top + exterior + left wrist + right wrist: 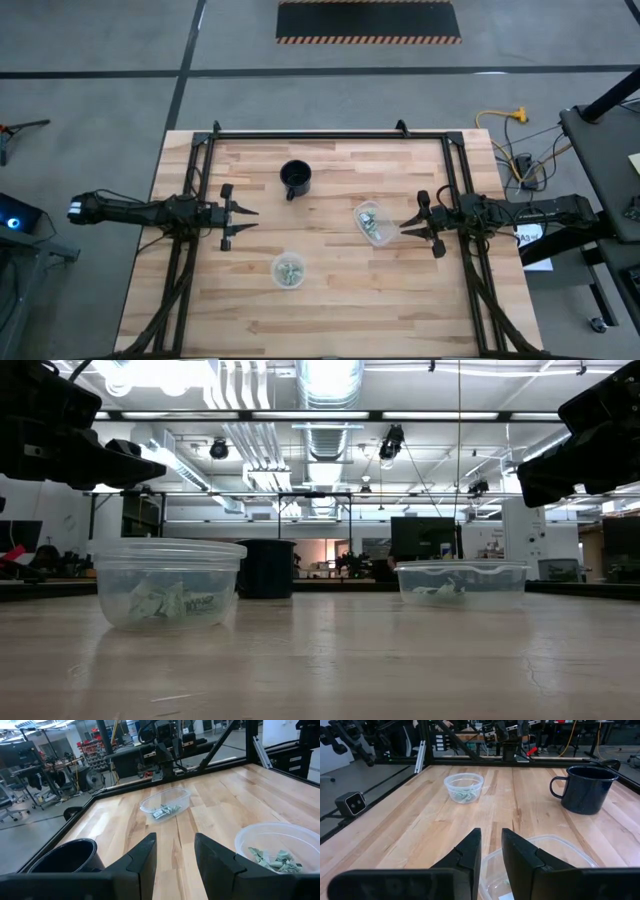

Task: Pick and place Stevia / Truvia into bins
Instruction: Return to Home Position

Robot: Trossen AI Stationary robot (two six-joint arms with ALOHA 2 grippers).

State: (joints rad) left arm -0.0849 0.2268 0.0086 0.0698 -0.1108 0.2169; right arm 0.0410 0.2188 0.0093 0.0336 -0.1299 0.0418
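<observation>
Left tool, right tool apparently raised.

Near the one mug sit one round bin and one oblong bin, each holding several sachets, too jumbled to count.

Looks past the right gripper, dark fingers held slightly apart above the wooden table. Finds the oblong clear bin just beyond and below the fingertips. Shows the round bin well ahead of the fingers, pale Stevia sachets inside. Catches a black mug ahead, off to one side.
</observation>
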